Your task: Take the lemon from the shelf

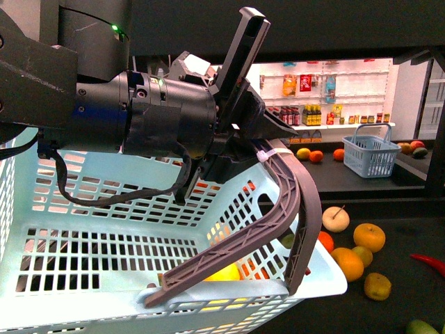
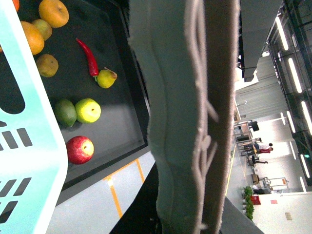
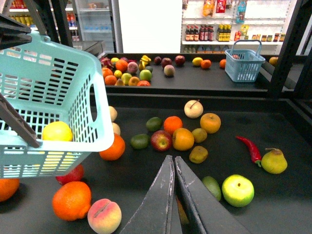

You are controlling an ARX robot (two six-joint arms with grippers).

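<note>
The lemon (image 3: 57, 131), bright yellow and roundish, lies inside a light teal basket (image 3: 83, 97); in the front view the lemon (image 1: 224, 273) shows through the basket (image 1: 104, 243) wall behind the grey handle (image 1: 278, 209). My left gripper (image 1: 274, 142) is shut on that handle, holding the basket above the shelf's dark tray (image 3: 278, 200). The handle (image 2: 180, 122) fills the left wrist view. My right gripper (image 3: 171, 158) is shut and holds nothing, hovering over the tray among loose fruit, to the right of the basket.
Loose fruit covers the tray: oranges (image 3: 72, 200), a peach (image 3: 104, 216), a green apple (image 3: 238, 190), a pear (image 3: 274, 162), a red chili (image 3: 249, 148). A small blue basket (image 3: 245, 58) stands on the rear tray. Black posts (image 3: 285, 48) flank the right side.
</note>
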